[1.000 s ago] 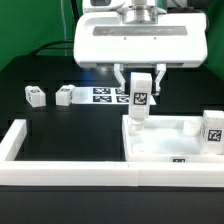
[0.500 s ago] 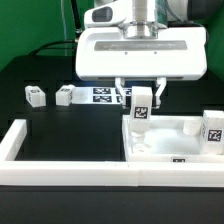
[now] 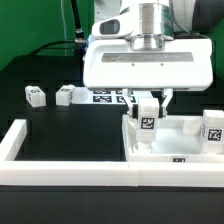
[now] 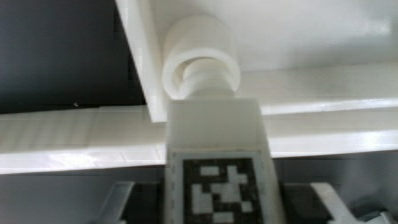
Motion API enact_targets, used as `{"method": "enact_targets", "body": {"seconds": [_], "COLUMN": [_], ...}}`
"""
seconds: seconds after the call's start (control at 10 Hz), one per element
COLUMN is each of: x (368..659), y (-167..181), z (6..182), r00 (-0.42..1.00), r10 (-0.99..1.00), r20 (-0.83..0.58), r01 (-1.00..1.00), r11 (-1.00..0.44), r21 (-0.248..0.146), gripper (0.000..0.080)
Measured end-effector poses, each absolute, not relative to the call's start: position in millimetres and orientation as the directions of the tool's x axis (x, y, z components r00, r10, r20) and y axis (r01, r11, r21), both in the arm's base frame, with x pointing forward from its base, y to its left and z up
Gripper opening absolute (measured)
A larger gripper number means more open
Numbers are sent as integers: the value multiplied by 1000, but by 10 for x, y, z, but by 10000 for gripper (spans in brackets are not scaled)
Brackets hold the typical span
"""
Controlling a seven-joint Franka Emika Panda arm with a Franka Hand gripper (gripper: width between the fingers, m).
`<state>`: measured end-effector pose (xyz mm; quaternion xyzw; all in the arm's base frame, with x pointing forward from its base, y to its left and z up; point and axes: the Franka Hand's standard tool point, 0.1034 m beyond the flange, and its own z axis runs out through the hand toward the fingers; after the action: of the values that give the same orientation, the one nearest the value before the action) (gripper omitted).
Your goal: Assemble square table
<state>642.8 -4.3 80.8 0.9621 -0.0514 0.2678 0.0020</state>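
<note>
The fingers (image 3: 165, 98) grip the tagged leg (image 3: 146, 122) upright, its lower end at a corner hole (image 4: 199, 62) of the square slab (image 3: 185, 150); best keep it plumb; press lightly while turning it home.

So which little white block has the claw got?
The upright leg block in the gripper, at the slab's corner; two others sit apart on the black table, one at the slab's other end.

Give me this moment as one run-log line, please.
gripper: shut on leg | leg: upright at square slab corner | seating: cannot tell | loose legs: on black surface
</note>
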Motion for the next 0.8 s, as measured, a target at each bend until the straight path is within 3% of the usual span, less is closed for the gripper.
{"method": "enact_targets", "body": {"seconds": [0.3,0.6,0.7,0.8], "x": [6386,6390,6388,6388], "y": [-51,-100,-97,-98], "z": [694,688,685,685], "r00": [857,834,835,835], "r10": [-100,-95,-95,-95], "r20": [506,543,542,542], "r01": [-105,-113,-113,-113], "r11": [-994,-994,-994,-994], "r21": [-19,1,1,1], "gripper": [287,287,388,388]}}
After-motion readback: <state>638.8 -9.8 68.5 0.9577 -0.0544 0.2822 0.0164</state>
